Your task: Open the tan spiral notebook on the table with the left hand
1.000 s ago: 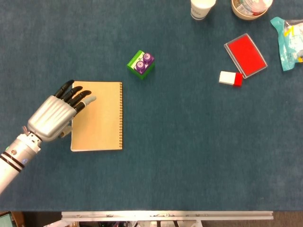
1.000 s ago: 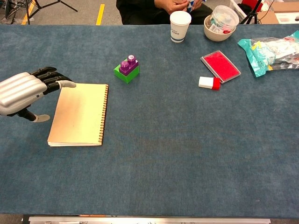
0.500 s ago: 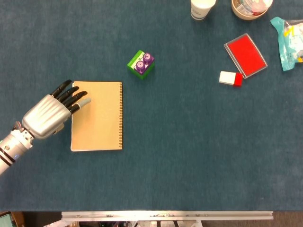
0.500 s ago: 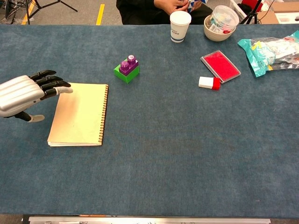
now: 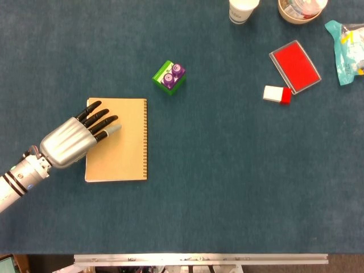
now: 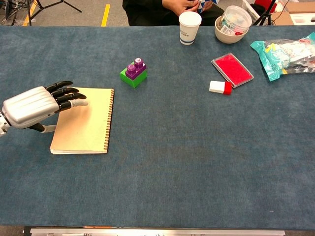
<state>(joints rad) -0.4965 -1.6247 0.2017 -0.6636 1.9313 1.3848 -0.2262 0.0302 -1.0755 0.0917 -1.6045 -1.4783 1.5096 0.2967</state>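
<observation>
The tan spiral notebook lies closed and flat on the blue table, its wire spine along its right edge. My left hand hovers over the notebook's left part, palm down, its black fingers spread and reaching across the upper left corner of the cover. It holds nothing. Whether the fingertips touch the cover is unclear. My right hand is not visible in either view.
A green and purple block stands beyond the notebook to the right. Far right lie a red tray, a red and white eraser and a teal bag. A paper cup and bowl stand at the far edge.
My left hand has moved lower, and its fingers now reach further over the cover's upper left. The notebook has not moved.
</observation>
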